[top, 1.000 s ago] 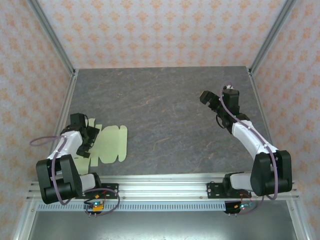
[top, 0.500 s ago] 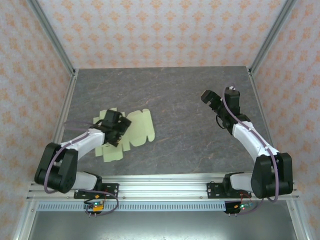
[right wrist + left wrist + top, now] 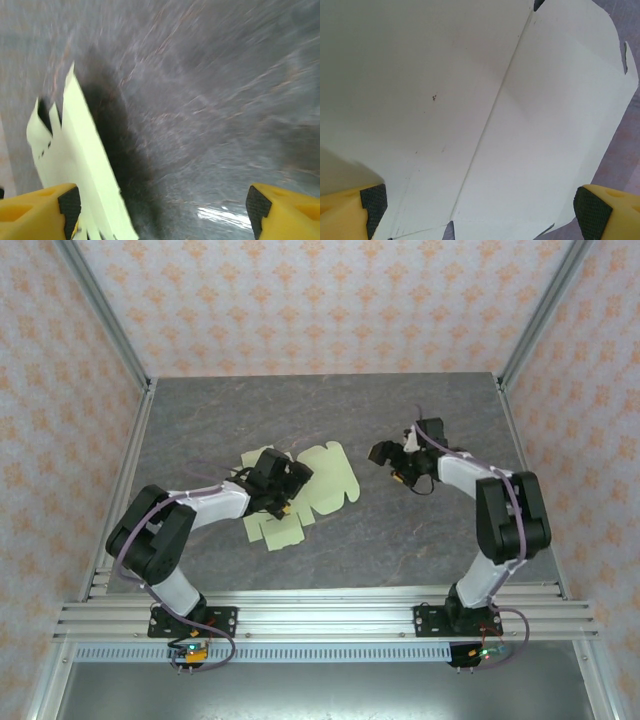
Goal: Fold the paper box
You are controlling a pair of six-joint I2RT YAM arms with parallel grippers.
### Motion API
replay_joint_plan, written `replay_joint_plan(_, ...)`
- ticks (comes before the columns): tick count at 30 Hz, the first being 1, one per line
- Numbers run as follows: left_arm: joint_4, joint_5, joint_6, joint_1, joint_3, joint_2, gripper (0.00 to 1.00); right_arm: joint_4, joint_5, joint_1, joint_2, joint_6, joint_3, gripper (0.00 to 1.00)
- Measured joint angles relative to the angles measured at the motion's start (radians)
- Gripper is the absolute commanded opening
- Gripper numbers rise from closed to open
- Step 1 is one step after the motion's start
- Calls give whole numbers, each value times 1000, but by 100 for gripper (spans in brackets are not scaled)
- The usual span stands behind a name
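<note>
The paper box (image 3: 332, 476) is a flat pale-green die-cut sheet lying near the middle of the table. My left gripper (image 3: 283, 486) hangs over its left half. In the left wrist view the paper box (image 3: 470, 100) spreads under the left gripper (image 3: 480, 210), whose yellow fingers (image 3: 350, 212) stand wide open at the bottom corners. My right gripper (image 3: 384, 453) is just right of the sheet's right edge. Blurred in the right wrist view, the paper box (image 3: 75, 155) lies beside the left finger of the open right gripper (image 3: 162, 205), with bare table between the pads.
The dark grey stone-patterned table (image 3: 330, 405) is bare beyond the sheet. Patterned walls and metal frame posts (image 3: 105, 315) close it in on three sides. An aluminium rail (image 3: 320, 615) carrying both arm bases runs along the near edge.
The left arm swept right from the table's left edge toward the middle, and the sheet moved with it. The right gripper swung left and lower, close to the sheet's right edge.
</note>
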State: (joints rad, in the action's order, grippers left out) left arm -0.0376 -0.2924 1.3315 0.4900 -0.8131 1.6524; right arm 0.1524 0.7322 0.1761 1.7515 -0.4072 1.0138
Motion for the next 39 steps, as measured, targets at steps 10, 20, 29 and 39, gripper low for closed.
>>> replay_joint_plan(10,-40,-23,15,-1,4,9,100,107,187,106,229,85,224,80)
replay_joint_plan(20,-50,-49,15,-13,4,13,100,111,307,229,311,111,299,33)
replay_joint_plan(29,37,-46,-14,-60,11,-89,100,179,311,227,217,190,303,9)
replay_joint_plan(39,192,-4,-109,-196,-39,-377,100,488,-46,267,19,435,557,4)
